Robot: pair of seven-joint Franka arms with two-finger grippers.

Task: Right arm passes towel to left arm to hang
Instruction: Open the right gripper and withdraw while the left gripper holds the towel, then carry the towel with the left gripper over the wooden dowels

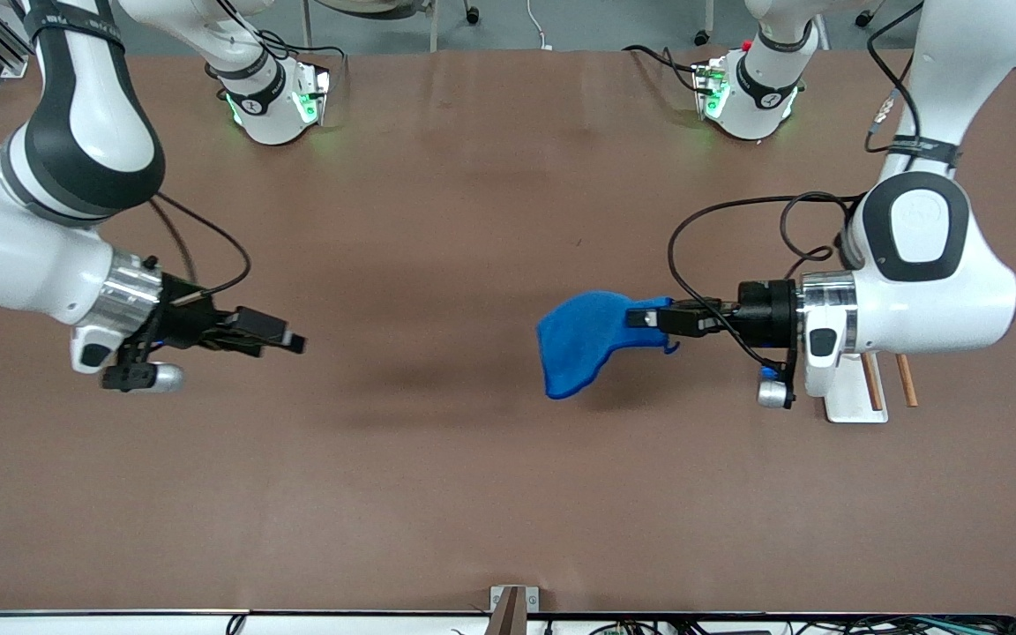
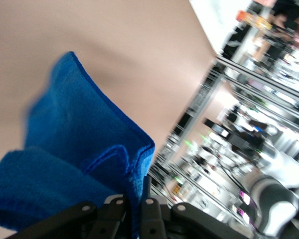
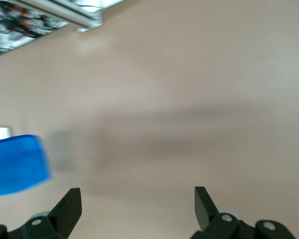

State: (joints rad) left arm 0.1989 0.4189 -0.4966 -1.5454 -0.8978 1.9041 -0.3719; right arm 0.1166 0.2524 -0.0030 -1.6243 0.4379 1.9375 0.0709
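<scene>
The bright royal-blue soft towel (image 1: 586,342) is held above the brown tabletop (image 1: 437,494), pinched in the left gripper (image 1: 660,317), hanging away from its fingers, the white rack base (image 1: 856,397) under that wrist. The right gripper (image 1: 283,339), fingers spread empty, is moving quickly away from the towel.

I'm working in a robotics lab. Two arms (image 1: 49,203) (image 1: 922,265) are bolted to a brown table (image 1: 473,494) with green lights glowing at their bases (image 1: 274,106). Cables (image 1: 711,229) trail from the wrists, aluminium framing (image 3: 65,12) edges the table, and chair castors (image 1: 473,13) show on the grey floor.
</scene>
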